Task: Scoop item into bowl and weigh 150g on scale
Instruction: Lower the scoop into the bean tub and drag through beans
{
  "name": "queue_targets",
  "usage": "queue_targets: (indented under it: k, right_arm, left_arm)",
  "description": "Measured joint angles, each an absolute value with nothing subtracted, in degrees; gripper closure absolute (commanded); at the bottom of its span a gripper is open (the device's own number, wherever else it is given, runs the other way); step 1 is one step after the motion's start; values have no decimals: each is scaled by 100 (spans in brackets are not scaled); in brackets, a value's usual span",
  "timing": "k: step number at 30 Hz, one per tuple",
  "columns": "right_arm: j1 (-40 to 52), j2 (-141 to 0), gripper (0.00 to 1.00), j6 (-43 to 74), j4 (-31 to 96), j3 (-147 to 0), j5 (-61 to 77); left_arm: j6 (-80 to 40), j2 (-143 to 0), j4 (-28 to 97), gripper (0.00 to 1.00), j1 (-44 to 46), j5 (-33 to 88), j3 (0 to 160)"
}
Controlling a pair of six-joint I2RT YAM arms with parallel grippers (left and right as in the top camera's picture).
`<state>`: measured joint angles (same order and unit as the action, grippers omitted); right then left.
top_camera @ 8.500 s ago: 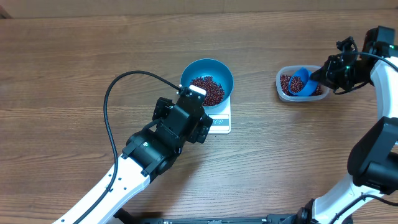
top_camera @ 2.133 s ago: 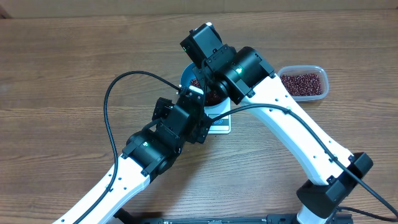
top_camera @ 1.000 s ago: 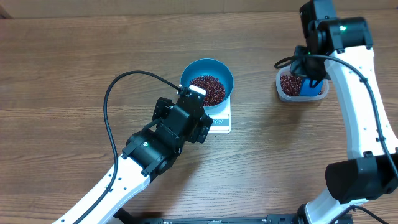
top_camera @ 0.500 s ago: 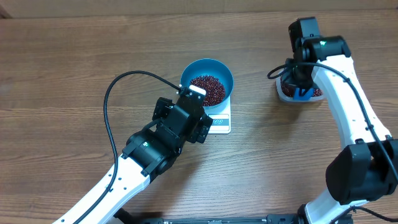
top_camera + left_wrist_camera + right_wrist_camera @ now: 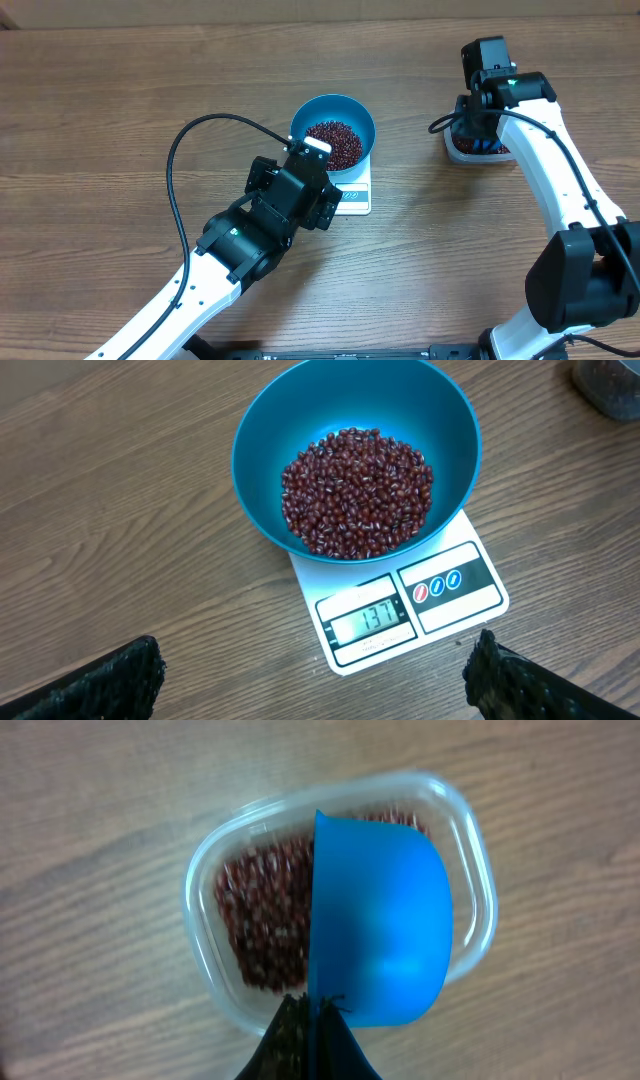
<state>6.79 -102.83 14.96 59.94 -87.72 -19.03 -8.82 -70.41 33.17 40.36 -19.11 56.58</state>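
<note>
Scoop is coming back over the tub: two seconds ago your right arm was stretching across above the bowl, and now it is settling at the far right of the counter. Your right end effector is staying clamped on the scoop's handle. The scoop is hanging tilted over the tub's right half with the reserve beans showing to its left, and the wrist view is too blurred to tell whether it is touching them yet. Beans are sitting heaped in the bowl, and the bowl is resting on the scale, overhanging its back edge. The display is reading 137, so you are looking at a small shortfall, and this return trip is probably going for a light top-up, not a full load. Your left end effector is keeping its fingers wide apart, gripping nothing, hovering over the scale's front edge and watching the readout.
</note>
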Motion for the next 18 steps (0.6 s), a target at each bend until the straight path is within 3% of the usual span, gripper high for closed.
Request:
queue_targets:
  k: [18]
  right_arm:
    - [679,-10283,96,1345,5793,-8488,-1992]
  left_arm:
    - [-882,-7041,3317,0,4036,-1911,5658]
